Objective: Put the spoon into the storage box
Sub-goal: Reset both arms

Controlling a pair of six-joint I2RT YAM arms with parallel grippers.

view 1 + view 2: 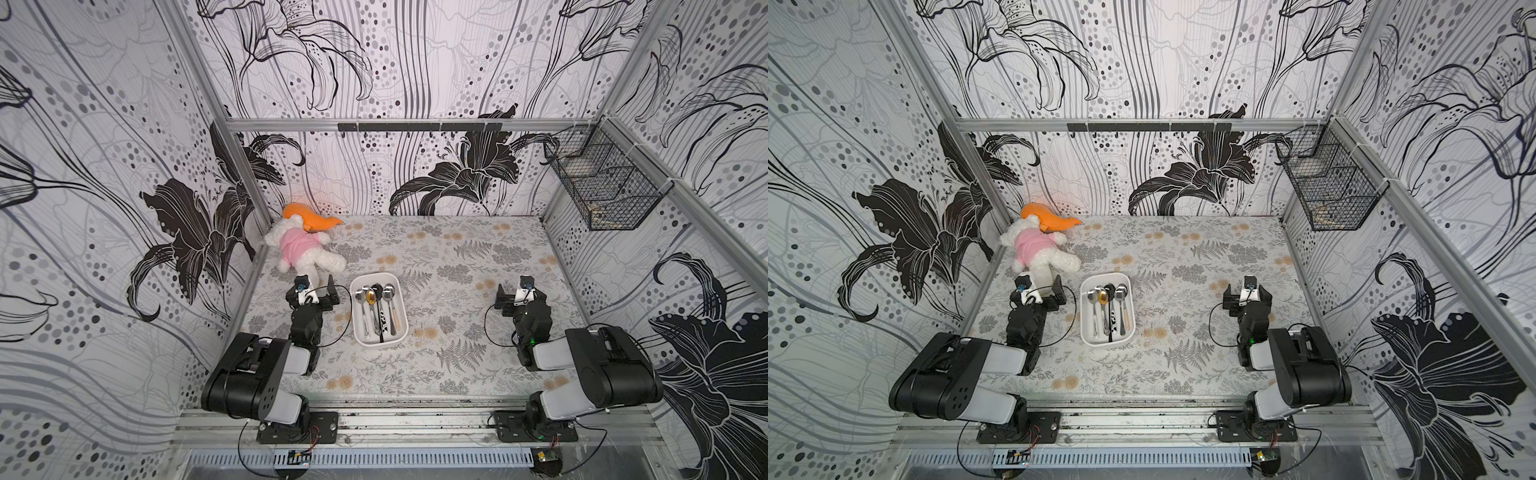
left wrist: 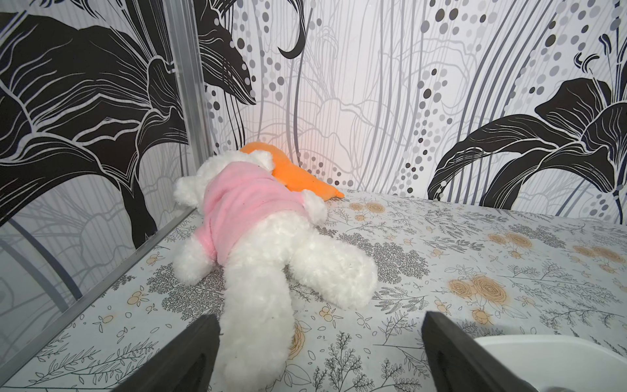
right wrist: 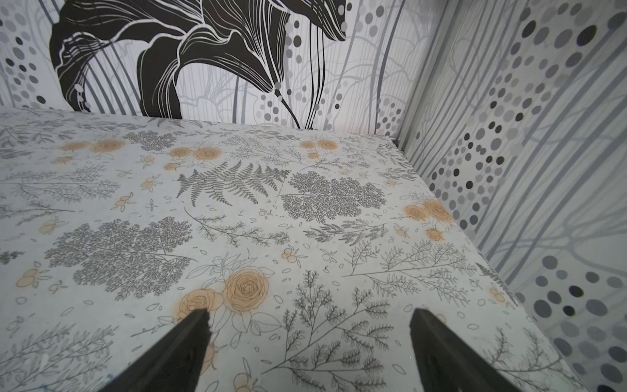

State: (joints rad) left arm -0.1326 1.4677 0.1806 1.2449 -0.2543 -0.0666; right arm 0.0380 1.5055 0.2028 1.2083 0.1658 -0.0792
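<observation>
The storage box point(image 1: 354, 320) point(image 1: 1084, 322) is a shallow white tray in the middle of the flowered table. Several spoons point(image 1: 388, 305) point(image 1: 1121, 305) lie side by side inside it, bowls toward the back wall. My left gripper point(image 1: 312, 287) point(image 1: 1038, 287) stands open just left of the box, whose corner point(image 2: 543, 342) shows in the left wrist view. The plush's white leg reaches between the open left fingers point(image 2: 319, 315), ungripped. My right gripper point(image 1: 521, 291) point(image 1: 1246, 291) point(image 3: 308, 311) is open over bare table, well right of the box.
A white plush toy in a pink top point(image 1: 299, 249) point(image 2: 258, 220) lies at the back left beside an orange plush point(image 1: 309, 216). A black wire basket point(image 1: 602, 187) hangs on the right wall. A black hook rail point(image 1: 419, 126) runs along the back wall.
</observation>
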